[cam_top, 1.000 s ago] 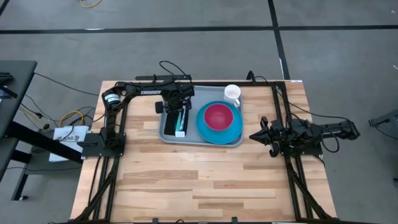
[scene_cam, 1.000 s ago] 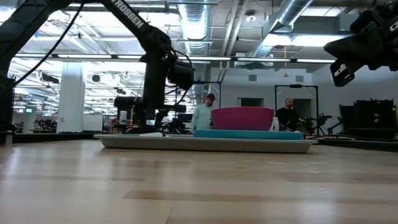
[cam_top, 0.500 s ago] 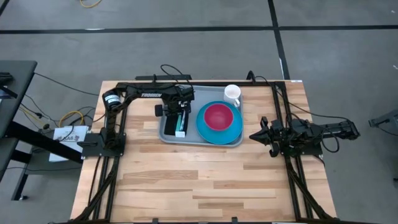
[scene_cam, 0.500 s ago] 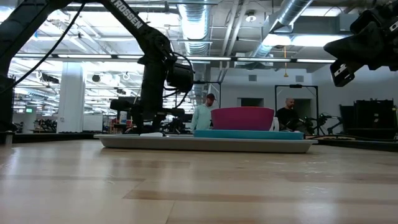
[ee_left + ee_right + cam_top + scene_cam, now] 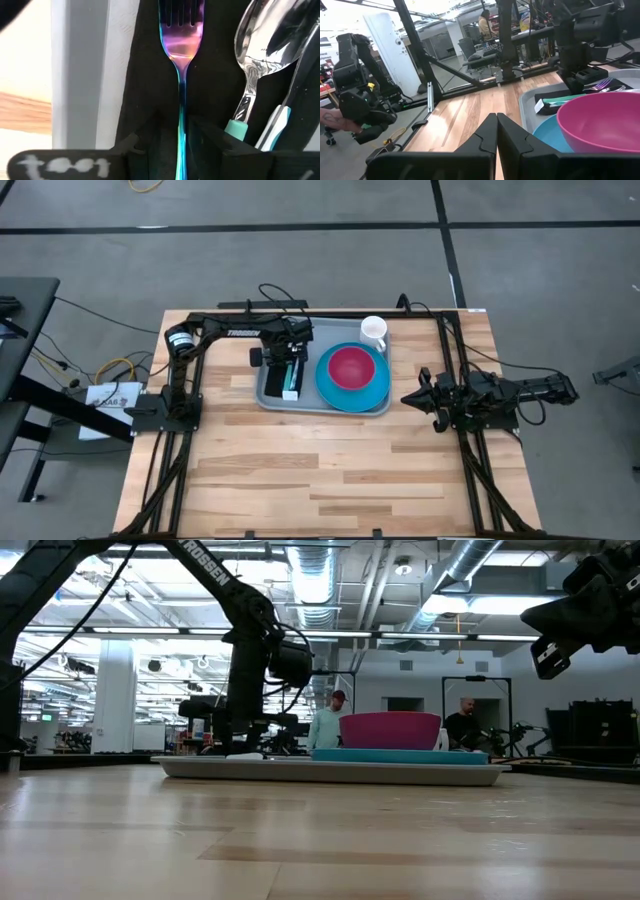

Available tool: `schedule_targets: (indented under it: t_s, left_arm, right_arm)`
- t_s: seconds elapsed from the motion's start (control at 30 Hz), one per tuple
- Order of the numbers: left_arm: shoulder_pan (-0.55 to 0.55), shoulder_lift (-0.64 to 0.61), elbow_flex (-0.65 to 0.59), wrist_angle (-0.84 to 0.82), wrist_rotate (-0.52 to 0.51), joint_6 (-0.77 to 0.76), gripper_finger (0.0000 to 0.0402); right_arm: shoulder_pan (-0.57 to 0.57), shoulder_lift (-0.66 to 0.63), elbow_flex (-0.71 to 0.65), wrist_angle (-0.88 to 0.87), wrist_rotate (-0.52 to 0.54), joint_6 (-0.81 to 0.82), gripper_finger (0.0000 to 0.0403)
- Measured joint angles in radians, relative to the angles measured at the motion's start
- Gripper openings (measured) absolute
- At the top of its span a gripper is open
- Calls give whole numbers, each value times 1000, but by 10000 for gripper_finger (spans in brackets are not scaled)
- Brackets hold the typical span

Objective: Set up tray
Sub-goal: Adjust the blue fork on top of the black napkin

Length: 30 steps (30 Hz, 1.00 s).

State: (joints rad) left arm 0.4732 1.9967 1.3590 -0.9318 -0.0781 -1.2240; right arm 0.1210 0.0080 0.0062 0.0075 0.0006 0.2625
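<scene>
The grey-blue tray (image 5: 268, 398) lies on the wooden table, toward its far side. On the tray's left part a black napkin (image 5: 145, 75) carries a shiny spoon (image 5: 260, 45) with a teal handle. My left gripper (image 5: 283, 358) points straight down over this napkin and is part open around an iridescent fork (image 5: 181, 45). The tray's right part bears a bright-blue plate (image 5: 375, 392) with a magenta bowl (image 5: 352, 367) on it. My right gripper (image 5: 408, 398) waits shut at the table's right side, level, holding nothing. My left gripper has the fork's thin handle (image 5: 181, 125) loose between its two fingers, which come from above and lie across it. The fork lies level over the black napkin, tines away from the fingers. Whether it rests on the napkin or hangs just above, I cannot tell.
A white mug (image 5: 373, 331) stands at the tray's far right corner. A second teal-and-white handle (image 5: 280, 125) lies beside the spoon. The near half of the table (image 5: 320, 480) is bare wood. People stand in the room beyond the table.
</scene>
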Motion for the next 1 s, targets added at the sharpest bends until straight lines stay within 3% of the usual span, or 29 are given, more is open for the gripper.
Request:
schedule_targets:
  t_s: [1.0]
  left_arm:
    - [3,-21,0,48,2,10,83]
  right_arm:
    - [0,0,0,0,0,0,0]
